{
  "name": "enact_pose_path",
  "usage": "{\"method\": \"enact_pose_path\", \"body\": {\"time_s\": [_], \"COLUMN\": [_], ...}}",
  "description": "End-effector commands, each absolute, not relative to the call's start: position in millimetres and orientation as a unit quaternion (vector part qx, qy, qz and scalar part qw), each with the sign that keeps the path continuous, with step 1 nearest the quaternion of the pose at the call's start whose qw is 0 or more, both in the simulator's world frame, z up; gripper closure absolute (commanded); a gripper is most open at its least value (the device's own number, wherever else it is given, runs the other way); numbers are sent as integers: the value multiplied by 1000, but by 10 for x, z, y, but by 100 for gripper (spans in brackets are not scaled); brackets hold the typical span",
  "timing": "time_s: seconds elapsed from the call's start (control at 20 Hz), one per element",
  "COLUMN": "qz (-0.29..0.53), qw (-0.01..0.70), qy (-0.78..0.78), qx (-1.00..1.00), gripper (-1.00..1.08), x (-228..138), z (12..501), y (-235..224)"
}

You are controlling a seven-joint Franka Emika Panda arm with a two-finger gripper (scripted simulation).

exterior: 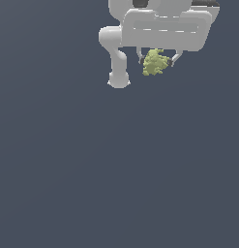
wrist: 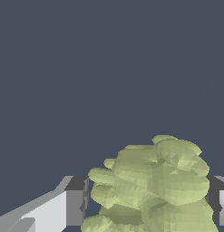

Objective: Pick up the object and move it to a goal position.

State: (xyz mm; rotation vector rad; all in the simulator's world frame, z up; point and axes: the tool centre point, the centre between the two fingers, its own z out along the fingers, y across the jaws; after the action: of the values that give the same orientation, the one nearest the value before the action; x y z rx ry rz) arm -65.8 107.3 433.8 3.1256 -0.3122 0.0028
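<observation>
The object (exterior: 155,63) is a small yellow-green lumpy clump near the top of the exterior view, under the white arm. My gripper (exterior: 156,61) hangs over it with one finger on each side. In the wrist view the object (wrist: 158,181) fills the gap between the two grey fingertips (wrist: 75,207), and both appear to touch it. The gripper (wrist: 147,213) is shut on the object. The lower part of the object is cut off by the wrist view's edge. I cannot tell whether it rests on the floor or is lifted.
The dark blue-grey floor (exterior: 116,169) is plain and uniform. The white arm links (exterior: 164,29) and a round joint (exterior: 119,77) stand at the top of the exterior view. No goal marker shows.
</observation>
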Motion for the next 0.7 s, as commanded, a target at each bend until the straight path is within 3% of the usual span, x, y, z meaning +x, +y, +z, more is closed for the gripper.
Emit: {"method": "enact_pose_path", "body": {"time_s": [0.0, 0.65], "qz": [0, 0], "qw": [0, 0], "qy": [-100, -100], "qx": [995, 995], "gripper": [108, 108], "x": [-727, -835], "z": [4523, 4905], "y": [1088, 1130]}}
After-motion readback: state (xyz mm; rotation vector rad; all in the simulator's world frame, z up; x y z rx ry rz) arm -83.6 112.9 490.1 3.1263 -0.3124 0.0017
